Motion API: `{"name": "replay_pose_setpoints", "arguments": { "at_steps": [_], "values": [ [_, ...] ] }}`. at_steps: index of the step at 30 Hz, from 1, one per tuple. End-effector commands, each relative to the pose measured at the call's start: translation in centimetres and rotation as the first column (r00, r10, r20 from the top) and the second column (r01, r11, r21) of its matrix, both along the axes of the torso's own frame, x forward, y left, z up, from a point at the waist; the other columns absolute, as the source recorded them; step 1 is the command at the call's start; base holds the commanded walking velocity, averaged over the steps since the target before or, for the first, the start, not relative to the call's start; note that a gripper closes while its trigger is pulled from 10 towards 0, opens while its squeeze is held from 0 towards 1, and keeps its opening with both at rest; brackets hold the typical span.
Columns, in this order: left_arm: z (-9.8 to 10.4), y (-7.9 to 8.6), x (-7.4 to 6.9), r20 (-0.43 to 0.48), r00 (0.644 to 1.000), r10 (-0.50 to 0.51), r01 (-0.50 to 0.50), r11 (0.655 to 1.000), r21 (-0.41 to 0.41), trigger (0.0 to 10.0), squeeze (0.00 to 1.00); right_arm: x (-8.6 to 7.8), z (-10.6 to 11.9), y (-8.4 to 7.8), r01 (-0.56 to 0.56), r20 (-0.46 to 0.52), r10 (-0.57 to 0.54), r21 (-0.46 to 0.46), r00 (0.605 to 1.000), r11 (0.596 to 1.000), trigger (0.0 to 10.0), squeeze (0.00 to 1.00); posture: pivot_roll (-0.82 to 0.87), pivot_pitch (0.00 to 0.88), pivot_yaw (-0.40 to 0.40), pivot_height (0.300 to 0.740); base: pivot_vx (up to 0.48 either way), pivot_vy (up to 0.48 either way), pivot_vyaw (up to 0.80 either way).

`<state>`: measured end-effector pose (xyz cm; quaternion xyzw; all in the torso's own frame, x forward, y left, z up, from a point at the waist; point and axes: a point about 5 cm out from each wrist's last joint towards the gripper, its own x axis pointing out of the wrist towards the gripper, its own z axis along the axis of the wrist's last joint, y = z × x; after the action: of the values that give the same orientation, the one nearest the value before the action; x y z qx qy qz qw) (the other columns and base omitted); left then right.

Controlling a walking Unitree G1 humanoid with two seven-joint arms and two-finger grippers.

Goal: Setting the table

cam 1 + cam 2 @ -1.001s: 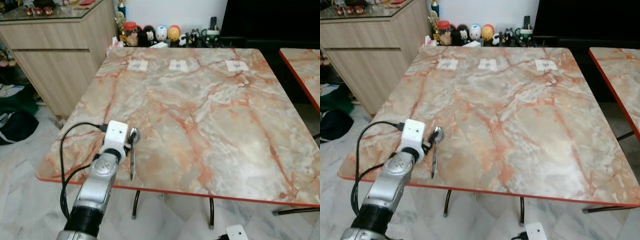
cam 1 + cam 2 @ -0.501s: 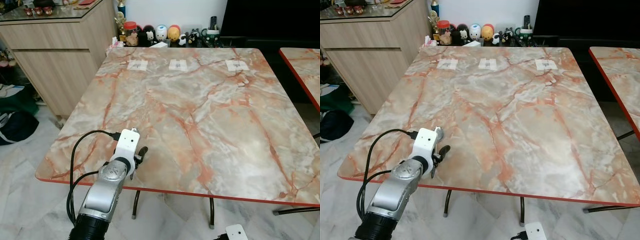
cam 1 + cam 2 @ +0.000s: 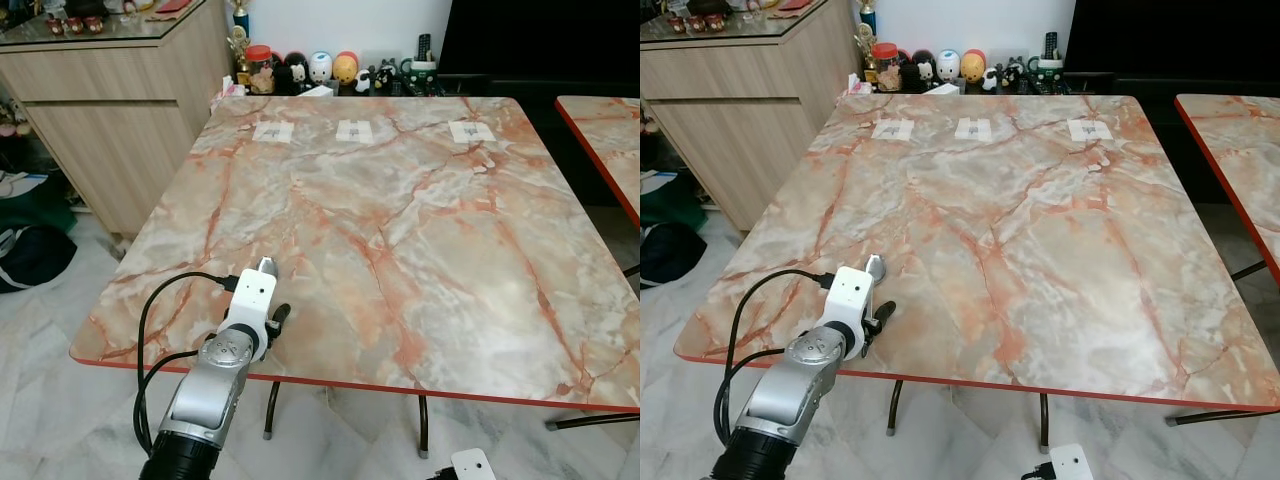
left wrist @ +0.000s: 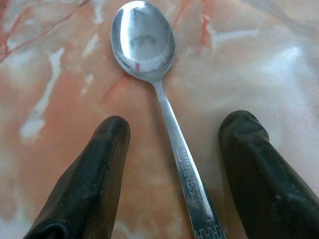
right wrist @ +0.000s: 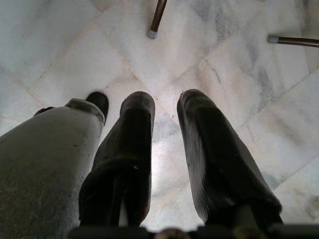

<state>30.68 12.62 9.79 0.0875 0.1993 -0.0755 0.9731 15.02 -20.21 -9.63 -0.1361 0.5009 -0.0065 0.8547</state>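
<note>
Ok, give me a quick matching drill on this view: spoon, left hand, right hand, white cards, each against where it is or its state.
Things:
1. spoon
2. left hand
3. right hand
4. white cards

Places or states:
A. hanging over the floor tiles
B. in a row along the table's far edge
C. flat on the marble table near its front-left corner
D. open, fingers either side of a handle

Pairs: 1-C, 2-D, 3-A, 4-B

Bright even daylight, sharp head views, soft sheen on marble table (image 3: 420, 230), wrist fingers (image 4: 89, 184) slightly blurred
</note>
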Motion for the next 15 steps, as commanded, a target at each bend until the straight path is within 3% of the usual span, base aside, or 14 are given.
{"name": "replay_pose_setpoints", "arguments": {
  "at_steps": [1, 2, 15],
  "values": [
    [-2.6, 0.45, -0.92, -0.124, 0.992, 0.028, -0.028, 1.0, 0.001, 3.0, 0.0, -0.33, -0.16, 0.14, 0.007, -0.012, -0.007, 0.005, 1.0, 1.0, 10.0, 0.0, -0.01, 0.042, 0.02, 0.74, 0.0, 0.0, 0.0],
    [-2.72, 0.36, -0.95, -0.128, 0.991, 0.029, -0.03, 1.0, -0.009, 0.0, 0.0, -0.35, -0.16, 0.12, 0.007, -0.012, -0.007, 0.005, 1.0, 1.0, 10.0, 0.0, -0.01, 0.043, 0.02, 0.74, 0.0, 0.0, 0.0],
    [-3.29, 0.51, -1.02, -0.142, 0.989, 0.045, -0.047, 0.999, -0.013, 0.0, 0.0, -0.36, -0.16, 0.1, 0.004, -0.014, -0.004, 0.002, 1.0, 1.0, 10.0, 0.0, -0.01, 0.044, 0.021, 0.74, 0.0, 0.0, 0.0]
  ]
}}
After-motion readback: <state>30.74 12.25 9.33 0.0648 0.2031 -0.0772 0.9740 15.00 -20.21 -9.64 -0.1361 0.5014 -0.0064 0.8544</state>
